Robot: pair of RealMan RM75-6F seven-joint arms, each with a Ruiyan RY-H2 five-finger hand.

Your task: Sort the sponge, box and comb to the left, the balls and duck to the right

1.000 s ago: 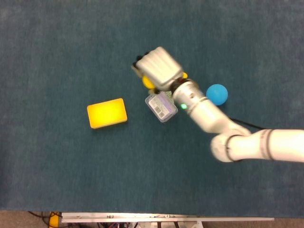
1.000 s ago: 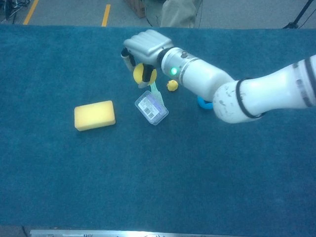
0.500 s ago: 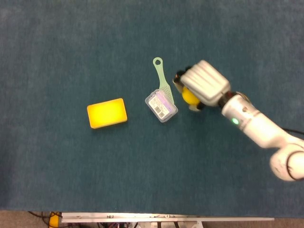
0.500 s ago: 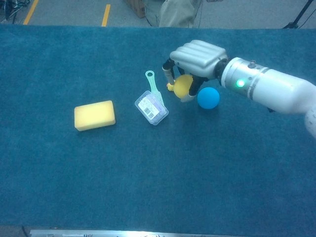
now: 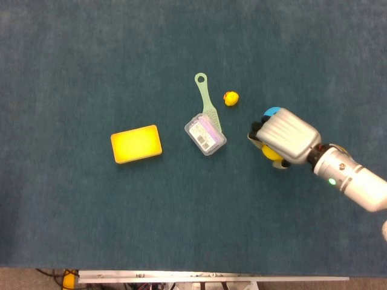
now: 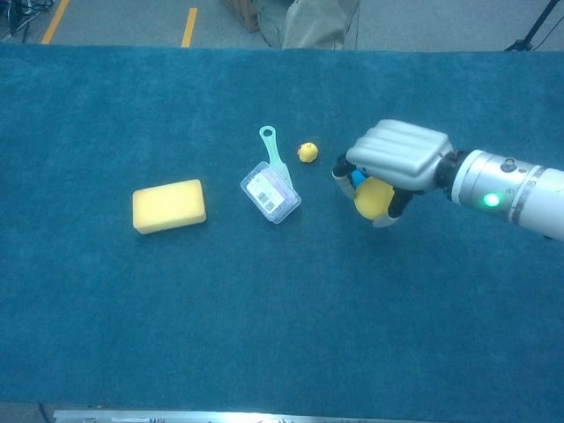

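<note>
My right hand (image 5: pixel 283 137) (image 6: pixel 393 162) grips a yellow ball (image 5: pixel 270 152) (image 6: pixel 373 197) right of the table's middle. Behind the hand, a blue ball (image 5: pixel 271 112) (image 6: pixel 357 178) is mostly hidden. A small yellow duck (image 5: pixel 230 98) (image 6: pixel 307 152) stands alone up and left of the hand. Near the centre, the green comb (image 5: pixel 206 99) (image 6: pixel 272 152) lies with its toothed end against the clear box (image 5: pixel 205 134) (image 6: pixel 270 192). The yellow sponge (image 5: pixel 136 144) (image 6: pixel 168 205) lies to the left. My left hand is out of sight.
Blue cloth covers the whole table (image 5: pixel 91 60) (image 6: pixel 264 335). A floor with yellow lines (image 6: pixel 189 25) runs beyond the far edge. At the bottom runs the table's near edge (image 5: pixel 211 278).
My right hand has carried the yellow ball from beside the comb's handle rightward and toward me, past the duck, to a spot just in front of the blue ball.
</note>
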